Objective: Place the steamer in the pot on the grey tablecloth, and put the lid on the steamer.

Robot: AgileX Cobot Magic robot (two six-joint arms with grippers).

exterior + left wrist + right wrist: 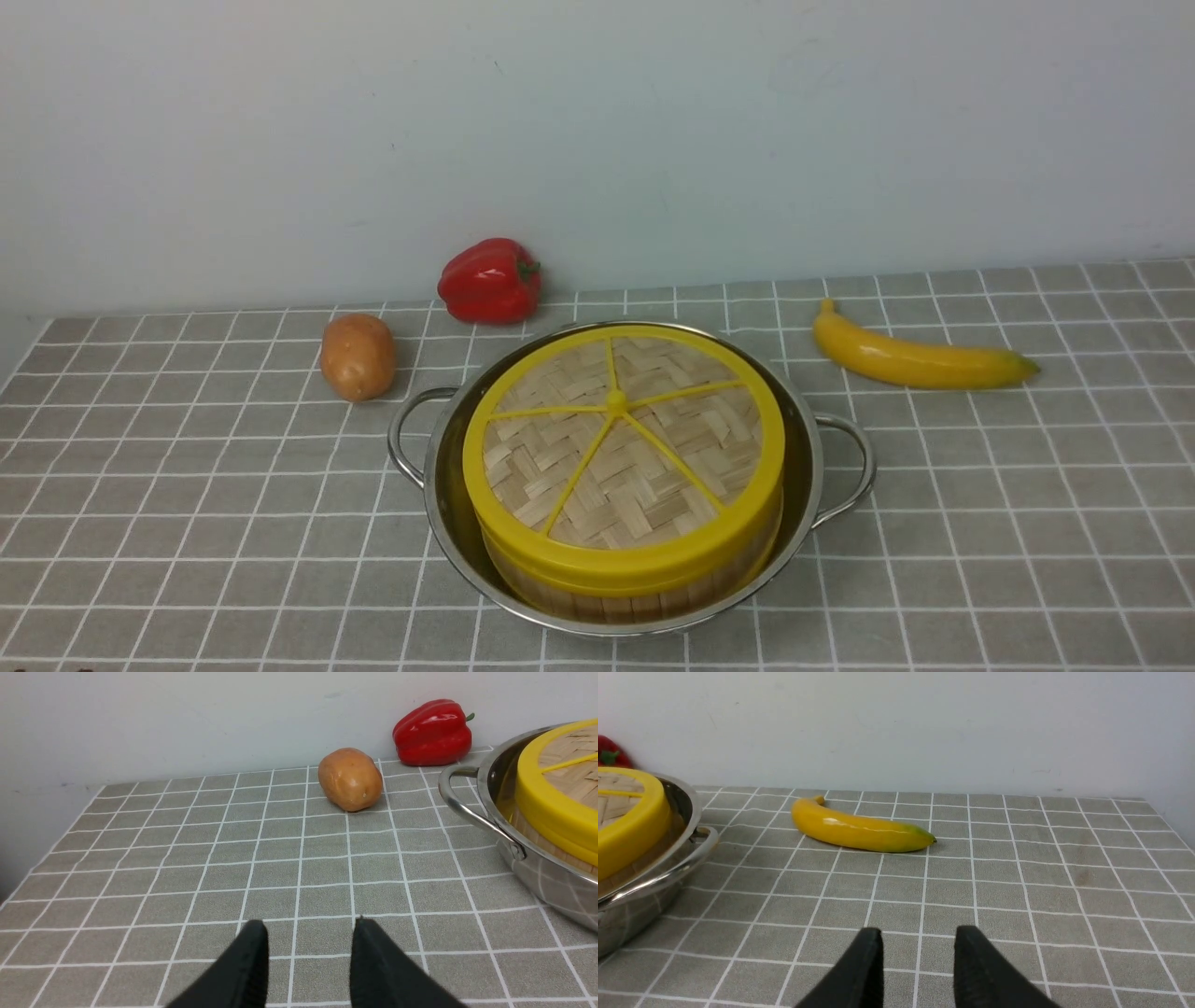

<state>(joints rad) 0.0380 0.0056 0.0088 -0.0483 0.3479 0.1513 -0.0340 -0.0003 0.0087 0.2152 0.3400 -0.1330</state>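
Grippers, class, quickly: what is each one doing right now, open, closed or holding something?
Left gripper: open, holding nothing, above the grey tablecloth.
Right gripper: open, holding nothing.

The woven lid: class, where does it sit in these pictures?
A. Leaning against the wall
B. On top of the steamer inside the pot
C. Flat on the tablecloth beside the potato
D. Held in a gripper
B: the lid caps the steamer, which stands inside the pot.

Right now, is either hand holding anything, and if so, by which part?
Nothing is held. The left hand and the right hand are both open over the bare tablecloth, with only cloth showing between their fingers.
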